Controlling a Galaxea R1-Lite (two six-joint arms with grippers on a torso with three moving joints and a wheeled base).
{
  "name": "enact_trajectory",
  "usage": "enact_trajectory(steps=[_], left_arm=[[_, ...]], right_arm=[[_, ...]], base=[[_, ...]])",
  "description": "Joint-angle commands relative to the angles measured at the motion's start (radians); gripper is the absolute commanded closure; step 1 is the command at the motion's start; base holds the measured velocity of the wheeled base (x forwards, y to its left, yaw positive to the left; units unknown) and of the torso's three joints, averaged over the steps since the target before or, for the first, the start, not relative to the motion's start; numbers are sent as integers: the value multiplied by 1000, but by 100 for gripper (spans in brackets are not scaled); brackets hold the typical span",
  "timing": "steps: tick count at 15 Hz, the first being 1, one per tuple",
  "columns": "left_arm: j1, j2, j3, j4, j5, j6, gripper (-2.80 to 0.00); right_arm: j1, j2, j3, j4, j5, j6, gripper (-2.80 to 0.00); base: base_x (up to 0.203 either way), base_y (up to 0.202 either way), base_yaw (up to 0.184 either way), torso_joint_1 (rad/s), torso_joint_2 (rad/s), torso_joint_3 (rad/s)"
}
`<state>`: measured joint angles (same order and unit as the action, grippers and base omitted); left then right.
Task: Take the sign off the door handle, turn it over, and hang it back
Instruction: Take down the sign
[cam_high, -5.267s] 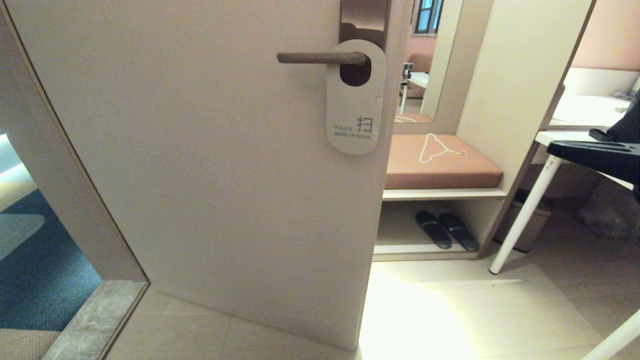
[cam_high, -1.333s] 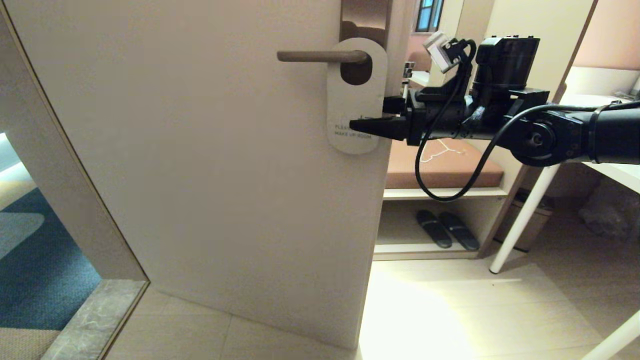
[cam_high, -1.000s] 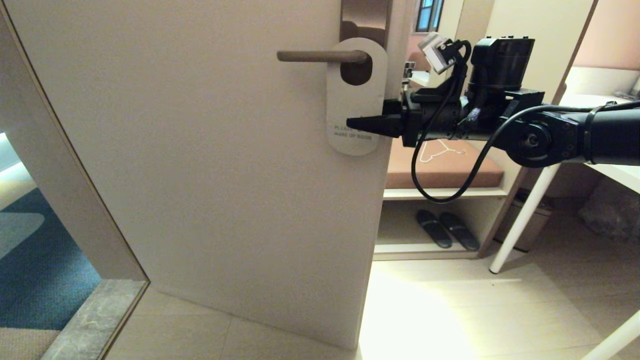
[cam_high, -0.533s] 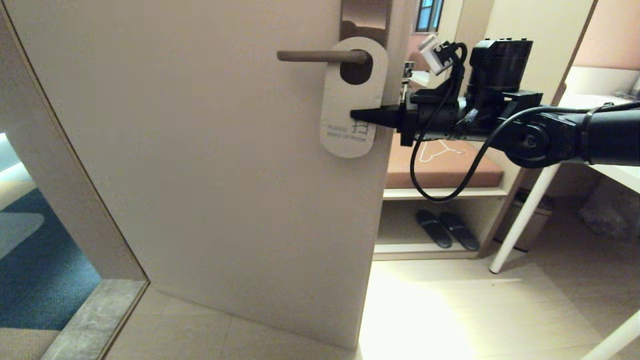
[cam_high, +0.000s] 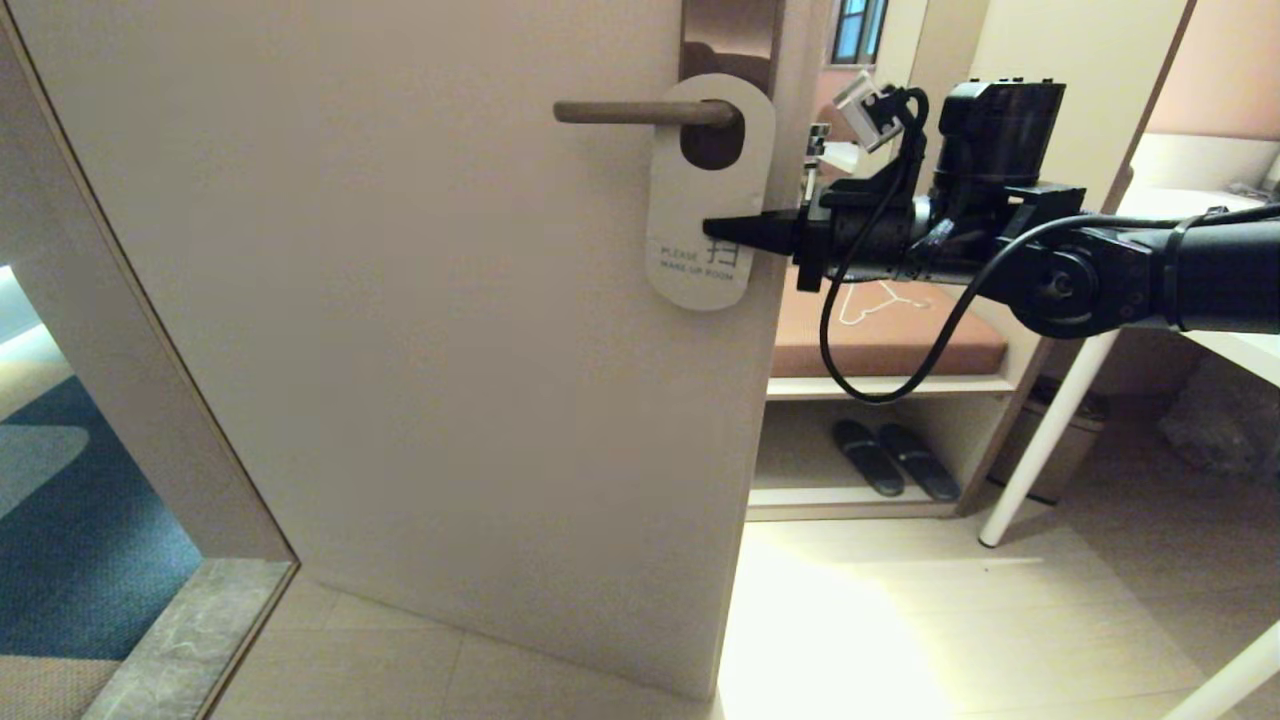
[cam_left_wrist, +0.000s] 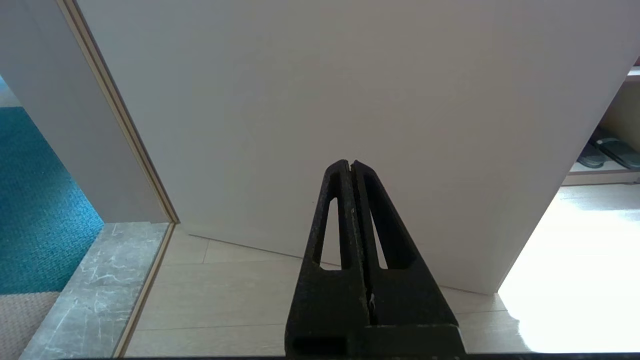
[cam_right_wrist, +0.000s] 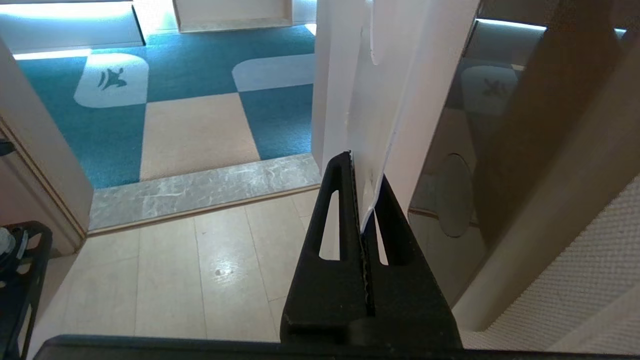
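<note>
The sign (cam_high: 708, 190) hangs by its oval hole on the bronze door handle (cam_high: 640, 113), off-white "PLEASE MAKE UP ROOM" side facing me, its lower end tilted slightly left. My right gripper (cam_high: 712, 229) reaches in from the right and is shut on the sign's right edge just above the text. In the right wrist view the sign (cam_right_wrist: 372, 125) runs edge-on between the closed fingers of the right gripper (cam_right_wrist: 362, 175). My left gripper (cam_left_wrist: 350, 165) is shut and empty, low in front of the door; it is out of the head view.
The off-white door (cam_high: 400, 300) stands ajar; its frame (cam_high: 130, 330) and blue carpet lie at left. At right are a bench cushion (cam_high: 885, 335) with a white wire hanger (cam_high: 870, 297), slippers (cam_high: 890, 458) beneath, and a white table leg (cam_high: 1045, 430).
My right arm came in from the right and closed on the sign's right edge. The sign's lower end swung left, then back a little.
</note>
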<state>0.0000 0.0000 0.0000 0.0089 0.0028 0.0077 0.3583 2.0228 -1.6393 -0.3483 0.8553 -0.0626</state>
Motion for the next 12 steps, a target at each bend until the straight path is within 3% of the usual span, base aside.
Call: enact_trajectory(steps=[1,12], left_arm=[[0,2,0,0,0,0,0],[0,2,0,0,0,0,0]], right_arm=[[4,-6,4,-3,4,-2,0],[81,-3,-2,-5,-139,-1,0]], base=[[0,0,0,0,0,0],[0,0,0,0,0,0]])
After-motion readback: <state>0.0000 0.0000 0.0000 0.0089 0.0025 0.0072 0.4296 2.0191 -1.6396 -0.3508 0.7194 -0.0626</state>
